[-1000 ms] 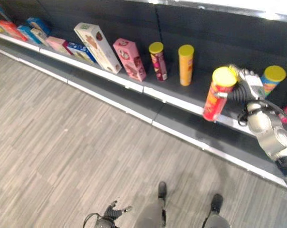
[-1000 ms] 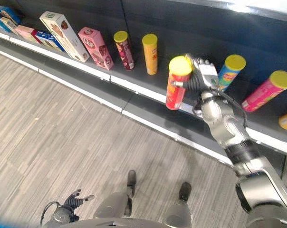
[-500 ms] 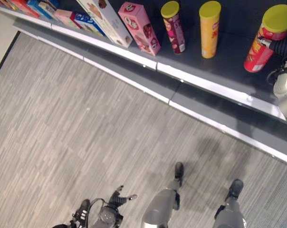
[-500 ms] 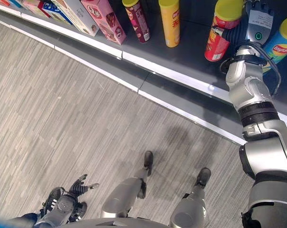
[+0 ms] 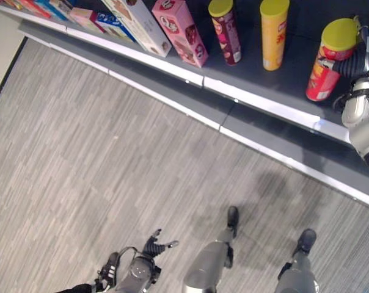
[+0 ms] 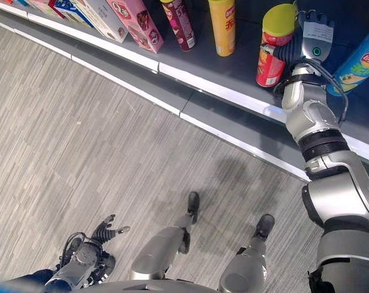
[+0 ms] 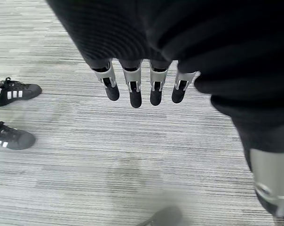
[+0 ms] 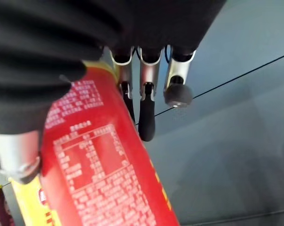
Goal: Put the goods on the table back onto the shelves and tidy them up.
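Note:
A red can with a yellow lid [image 5: 327,61] is at the shelf board [image 5: 264,79], slightly tilted, its base near the front edge. I cannot tell whether the base rests on the board. My right hand [image 6: 311,38] is at its upper part from the right, fingers [image 8: 146,110] behind the can [image 8: 104,174] and thumb on the other side, shut on it. My left hand [image 5: 151,246] hangs low by my side over the floor, fingers [image 7: 134,90] straight, holding nothing.
To the can's left stand a yellow can [image 5: 273,33], a maroon can [image 5: 225,32], a pink box [image 5: 181,32] and a white box [image 5: 138,24]. A blue-green can [image 6: 361,61] stands to its right. A lower shelf ledge [image 5: 282,162] juts out. A person's black shoes [image 7: 15,89] are on the floor.
My right hand has carried the red can from in front of the shelf edge in over the board and lower. The camera has tilted down. The left hand still hangs.

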Controlling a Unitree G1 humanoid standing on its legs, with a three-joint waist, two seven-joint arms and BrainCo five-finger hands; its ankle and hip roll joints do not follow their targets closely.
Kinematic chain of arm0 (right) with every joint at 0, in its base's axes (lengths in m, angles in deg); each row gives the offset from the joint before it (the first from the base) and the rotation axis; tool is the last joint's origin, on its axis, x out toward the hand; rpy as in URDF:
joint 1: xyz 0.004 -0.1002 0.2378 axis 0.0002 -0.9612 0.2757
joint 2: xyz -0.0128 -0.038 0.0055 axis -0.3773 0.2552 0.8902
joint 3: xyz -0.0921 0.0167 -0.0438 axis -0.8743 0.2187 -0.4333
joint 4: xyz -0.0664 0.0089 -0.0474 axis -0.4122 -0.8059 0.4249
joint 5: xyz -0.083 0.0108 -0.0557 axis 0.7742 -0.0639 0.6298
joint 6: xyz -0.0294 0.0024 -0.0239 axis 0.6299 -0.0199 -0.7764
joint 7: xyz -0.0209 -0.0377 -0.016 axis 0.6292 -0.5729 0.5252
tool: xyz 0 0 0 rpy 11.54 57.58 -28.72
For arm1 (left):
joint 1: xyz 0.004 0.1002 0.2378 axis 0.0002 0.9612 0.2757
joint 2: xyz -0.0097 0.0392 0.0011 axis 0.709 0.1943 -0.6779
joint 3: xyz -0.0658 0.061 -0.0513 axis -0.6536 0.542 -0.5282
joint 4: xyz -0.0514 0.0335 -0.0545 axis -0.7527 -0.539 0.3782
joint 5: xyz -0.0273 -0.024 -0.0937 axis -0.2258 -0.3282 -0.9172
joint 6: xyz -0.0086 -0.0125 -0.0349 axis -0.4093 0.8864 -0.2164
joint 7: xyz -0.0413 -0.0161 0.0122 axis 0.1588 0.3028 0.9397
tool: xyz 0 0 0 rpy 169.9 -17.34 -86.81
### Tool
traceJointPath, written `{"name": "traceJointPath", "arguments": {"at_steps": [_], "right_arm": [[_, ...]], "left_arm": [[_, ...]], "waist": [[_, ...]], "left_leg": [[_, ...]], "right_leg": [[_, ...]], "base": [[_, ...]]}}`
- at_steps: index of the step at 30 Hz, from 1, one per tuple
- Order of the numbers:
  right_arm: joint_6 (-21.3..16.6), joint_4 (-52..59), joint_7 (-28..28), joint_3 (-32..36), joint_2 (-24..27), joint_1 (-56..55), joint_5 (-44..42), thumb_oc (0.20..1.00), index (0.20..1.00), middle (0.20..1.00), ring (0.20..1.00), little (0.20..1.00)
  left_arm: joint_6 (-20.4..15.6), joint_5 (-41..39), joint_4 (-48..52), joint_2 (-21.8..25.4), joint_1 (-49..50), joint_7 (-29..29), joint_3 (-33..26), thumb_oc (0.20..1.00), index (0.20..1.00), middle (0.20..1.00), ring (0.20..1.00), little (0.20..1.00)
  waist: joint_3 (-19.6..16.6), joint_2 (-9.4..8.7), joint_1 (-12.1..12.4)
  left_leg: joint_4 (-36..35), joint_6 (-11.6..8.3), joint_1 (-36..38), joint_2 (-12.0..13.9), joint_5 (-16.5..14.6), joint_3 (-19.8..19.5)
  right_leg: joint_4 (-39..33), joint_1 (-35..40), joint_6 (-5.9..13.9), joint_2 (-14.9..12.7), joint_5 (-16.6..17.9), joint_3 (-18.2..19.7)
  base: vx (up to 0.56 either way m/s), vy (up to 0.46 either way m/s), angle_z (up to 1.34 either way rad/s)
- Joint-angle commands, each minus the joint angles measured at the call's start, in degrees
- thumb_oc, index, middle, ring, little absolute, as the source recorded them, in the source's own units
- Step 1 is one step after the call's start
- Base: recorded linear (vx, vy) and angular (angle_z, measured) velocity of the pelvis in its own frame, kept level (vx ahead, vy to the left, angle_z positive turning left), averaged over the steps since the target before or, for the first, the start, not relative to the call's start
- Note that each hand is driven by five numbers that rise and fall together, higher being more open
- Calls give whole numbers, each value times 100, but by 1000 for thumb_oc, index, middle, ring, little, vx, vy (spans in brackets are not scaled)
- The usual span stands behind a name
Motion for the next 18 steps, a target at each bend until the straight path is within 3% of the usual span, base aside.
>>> {"name": "traceJointPath", "arguments": {"at_steps": [1, 18], "right_arm": [[-191, -154, -152, -645, 364, 1053, -102, 200, 200, 200, 200, 200], [-138, -707, -165, -1197, 688, 1718, -240, 200, 200, 200, 200, 200]], "left_arm": [[-60, -149, -70, 282, -221, -154, 448, 1000, 1000, 1000, 1000, 1000], [-126, -219, -198, 302, -237, -185, 520, 1000, 1000, 1000, 1000, 1000]], "waist": [[-119, -2, 171], [9, 232, 235]], "left_leg": [[31, -316, 7, 62, -144, 248], [31, -347, -126, 22, -84, 206]], "right_leg": [[1002, -541, -19, -259, -604, 626], [1287, -805, -17, -349, -695, 640]], "base": [[0, 0, 0], [-4, -1, 0]]}}
